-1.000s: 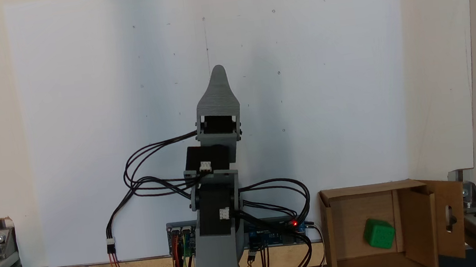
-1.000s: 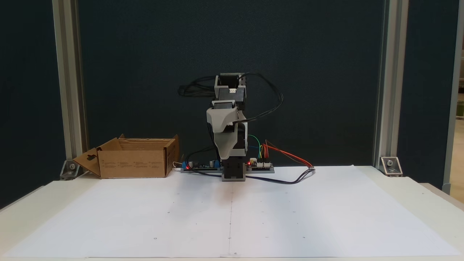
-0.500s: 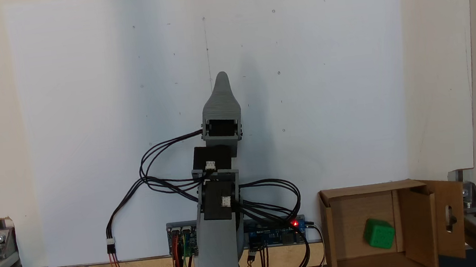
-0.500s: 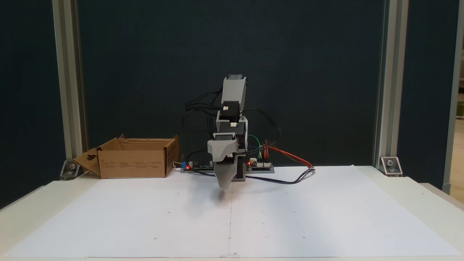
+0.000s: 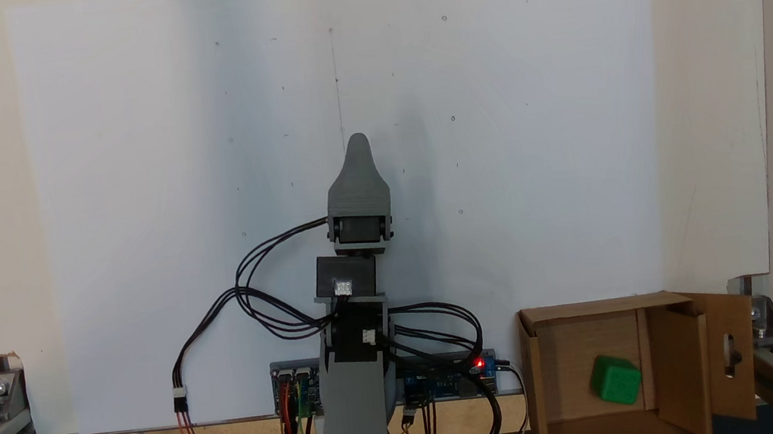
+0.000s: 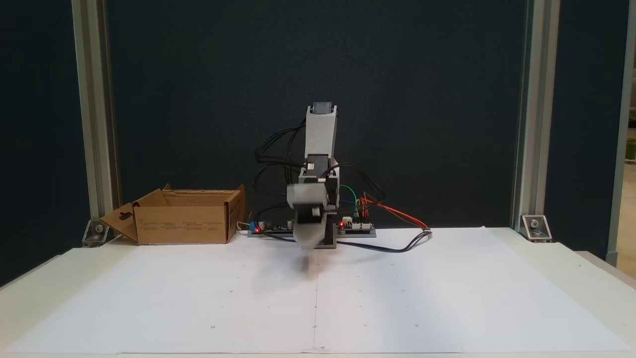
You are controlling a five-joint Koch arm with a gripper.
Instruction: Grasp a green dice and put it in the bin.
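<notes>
Sitting inside the bin [image 5: 580, 319], well off to the end effector's [image 5: 357, 144] right in a fixed view, green dice [image 5: 615, 380] needs no grasp; end effector empty, open/closed state unclear w/ jaws stacked.

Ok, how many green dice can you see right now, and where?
1. The green dice lies inside the bin, near its inner flap, in a fixed view from above. From the other side the bin's walls hide its inside, so more could be unseen.
</notes>
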